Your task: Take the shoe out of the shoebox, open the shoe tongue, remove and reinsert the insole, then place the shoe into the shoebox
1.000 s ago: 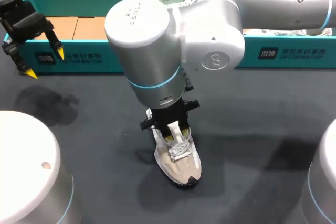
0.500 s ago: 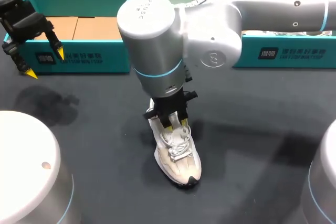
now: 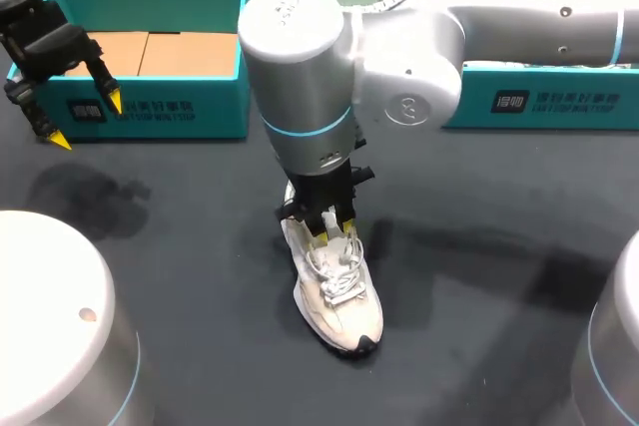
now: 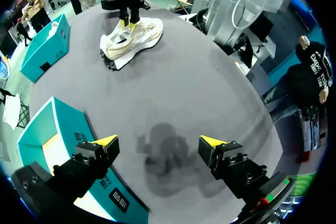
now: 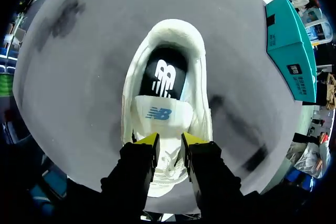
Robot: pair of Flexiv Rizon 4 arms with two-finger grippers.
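The dark table (image 3: 499, 276) is filling most of the frame; the right arm (image 3: 419, 37) is coming in from the upper right and crossing past the middle, its thick wrist hanging straight down at the centre; a teal shoebox (image 3: 150, 112) is sitting open at the upper left, its brown cardboard floor showing; a second teal box (image 3: 549, 102) is lying along the upper right, partly behind the arm. The cream shoe (image 3: 344, 296) is standing on its sole on the table just below the centre, outside both boxes, its toe pointing toward the lower right. The right gripper (image 3: 333, 233) is hanging over the shoe's upper laces; whether it is clasping anything there cannot be told. In the right wrist view the white tongue (image 5: 160, 114) is lying just ahead of that gripper, and the black insole (image 5: 164, 74) is showing beyond it inside the heel. The left gripper (image 3: 88, 121) is hovering at the far upper left, in front of the teal shoebox, its fingers spread wide and grasping nothing.
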